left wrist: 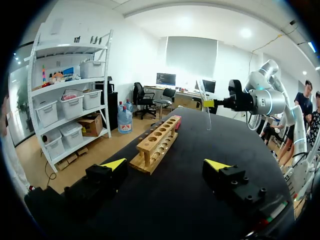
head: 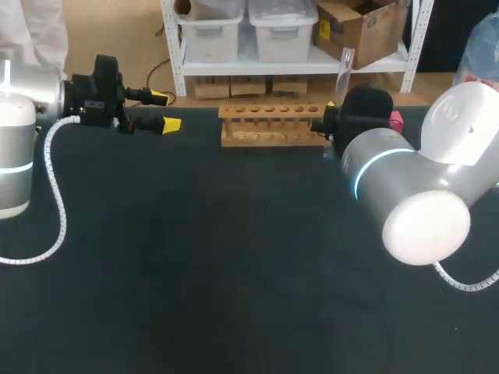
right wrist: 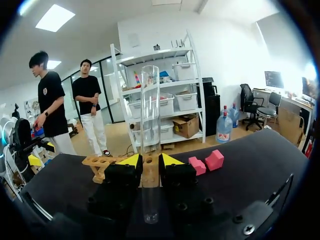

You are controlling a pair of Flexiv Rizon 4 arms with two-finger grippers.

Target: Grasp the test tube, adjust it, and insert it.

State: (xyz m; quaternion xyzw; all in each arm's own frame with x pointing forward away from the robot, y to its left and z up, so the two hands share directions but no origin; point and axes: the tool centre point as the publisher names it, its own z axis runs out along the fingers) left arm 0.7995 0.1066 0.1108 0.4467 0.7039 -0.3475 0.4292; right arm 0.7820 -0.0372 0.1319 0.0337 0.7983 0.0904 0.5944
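Hovering left gripper (head: 165, 111): I see it over the far left edge of the table (head: 234, 273), fingers spread wide with nothing between them, pointing along the table toward the rack.
Left arm (head: 23, 132): it comes in from the left corner, a white coiled cable hanging from it onto the cloth.
Rack (head: 271, 125): wooden, with one row of round holes, standing at the far middle of the table. Every hole I can see is unfilled.
Test tube (right wrist: 150, 125): clear glass, upright, clamped around the middle of its body by my right gripper. It stands just past the right end of the rack and sits in no hole.
Right gripper (right wrist: 151, 161): both yellow tips press the tube from opposite sides, with the rack off to its left.
Pink blocks (right wrist: 206, 162): two of them lie on the cloth beside that gripper, apart from the rack.
Right arm (head: 405, 179): it comes in from the right and hides most of its own gripper from the head camera.
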